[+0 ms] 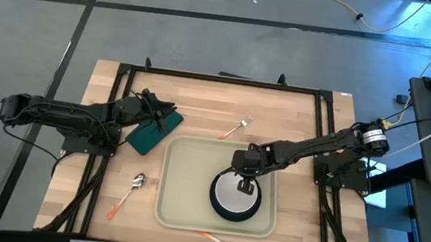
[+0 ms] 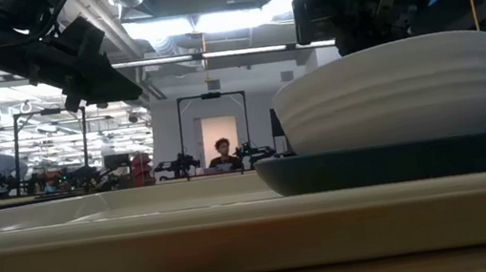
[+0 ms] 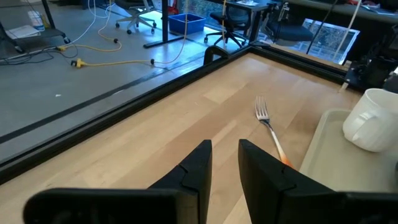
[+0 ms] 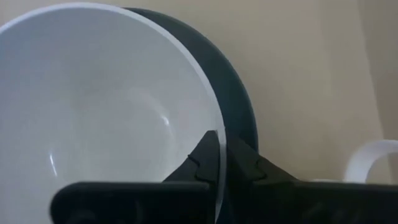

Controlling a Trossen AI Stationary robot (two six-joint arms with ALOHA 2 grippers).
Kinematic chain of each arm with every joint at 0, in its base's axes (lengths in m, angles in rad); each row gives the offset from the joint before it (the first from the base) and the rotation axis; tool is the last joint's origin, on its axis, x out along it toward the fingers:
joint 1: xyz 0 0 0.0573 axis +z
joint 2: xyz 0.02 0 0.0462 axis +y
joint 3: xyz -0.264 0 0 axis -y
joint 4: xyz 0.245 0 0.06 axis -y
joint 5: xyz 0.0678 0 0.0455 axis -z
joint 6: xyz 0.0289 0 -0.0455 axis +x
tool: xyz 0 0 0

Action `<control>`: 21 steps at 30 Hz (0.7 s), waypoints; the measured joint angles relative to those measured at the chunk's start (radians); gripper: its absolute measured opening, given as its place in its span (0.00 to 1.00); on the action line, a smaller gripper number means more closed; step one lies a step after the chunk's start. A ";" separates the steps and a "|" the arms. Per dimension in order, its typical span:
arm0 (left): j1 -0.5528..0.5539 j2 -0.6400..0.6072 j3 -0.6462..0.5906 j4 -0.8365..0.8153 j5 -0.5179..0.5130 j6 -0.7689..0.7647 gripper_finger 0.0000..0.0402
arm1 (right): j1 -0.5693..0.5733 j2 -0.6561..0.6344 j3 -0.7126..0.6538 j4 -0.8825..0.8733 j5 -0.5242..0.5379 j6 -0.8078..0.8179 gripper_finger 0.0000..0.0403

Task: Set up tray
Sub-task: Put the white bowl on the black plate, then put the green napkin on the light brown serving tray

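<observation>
one right gripper (image 4: 219, 163) is clamped on the white bowl (image 1: 233, 193) rim, atop the dark plate (image 1: 234, 211) in the tray (image 1: 178, 183); abrupt lifting could tip it. left gripper (image 3: 224, 163) is slightly parted, holding nothing.

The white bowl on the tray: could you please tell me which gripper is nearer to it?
Right. The right gripper has its fingers pinched on the white bowl's rim, over the tray. The left gripper is off the tray, by the green napkin.

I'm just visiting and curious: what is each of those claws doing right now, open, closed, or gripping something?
Left gripper: slightly open, empty, above the green napkin.
Right gripper: shut on the white bowl rim.
</observation>
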 joint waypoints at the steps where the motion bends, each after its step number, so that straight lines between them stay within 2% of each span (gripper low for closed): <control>1: 0.000 0.000 0.000 0.000 0.000 0.000 0.18 | 0.000 0.000 0.000 0.000 -0.003 -0.002 0.03; 13: 0.000 0.000 0.000 0.000 0.000 0.000 0.18 | 0.000 -0.015 -0.002 -0.034 -0.002 -0.029 0.20; 21: 0.000 0.000 0.000 0.001 0.000 -0.001 0.18 | 0.000 -0.134 -0.002 -0.068 -0.002 -0.027 0.22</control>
